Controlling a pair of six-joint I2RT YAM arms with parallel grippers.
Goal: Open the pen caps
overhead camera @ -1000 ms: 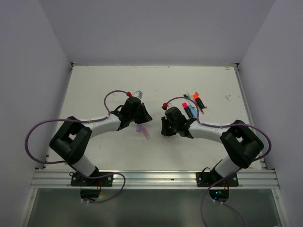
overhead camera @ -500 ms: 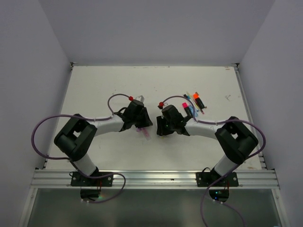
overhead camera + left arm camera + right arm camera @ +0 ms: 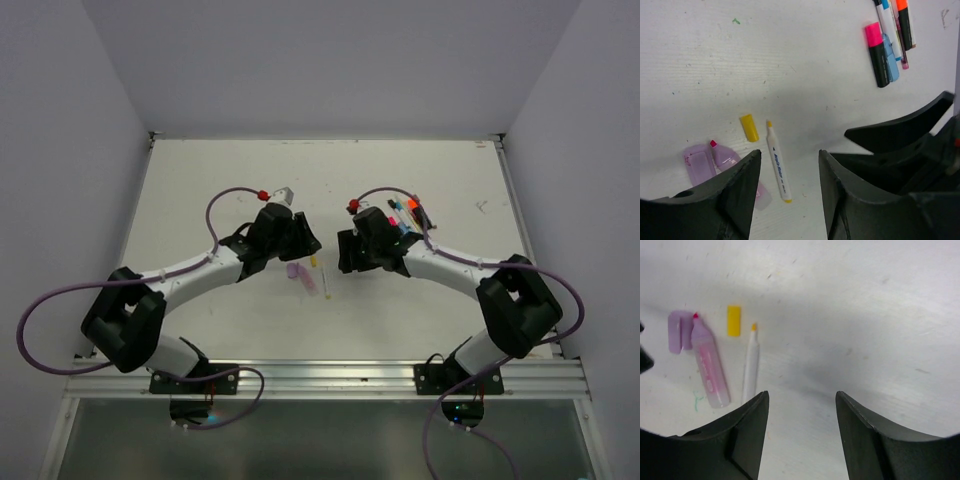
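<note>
Grippers: left gripper (image 3: 789, 159) and right gripper (image 3: 801, 399) hover part-open and empty over the slim white plastic pen (image 3: 778, 162), free for another pick. Its short yellow plastic cap (image 3: 749, 128) lies detached beside the pen's tip, the flat lilac plastic cap (image 3: 699, 165) just beyond, and the capped markers (image 3: 876, 55) well apart.

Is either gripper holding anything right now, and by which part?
Nothing is held. The left gripper and the right gripper are both open and empty; the white pen and its yellow cap lie loose on the table below.
</note>
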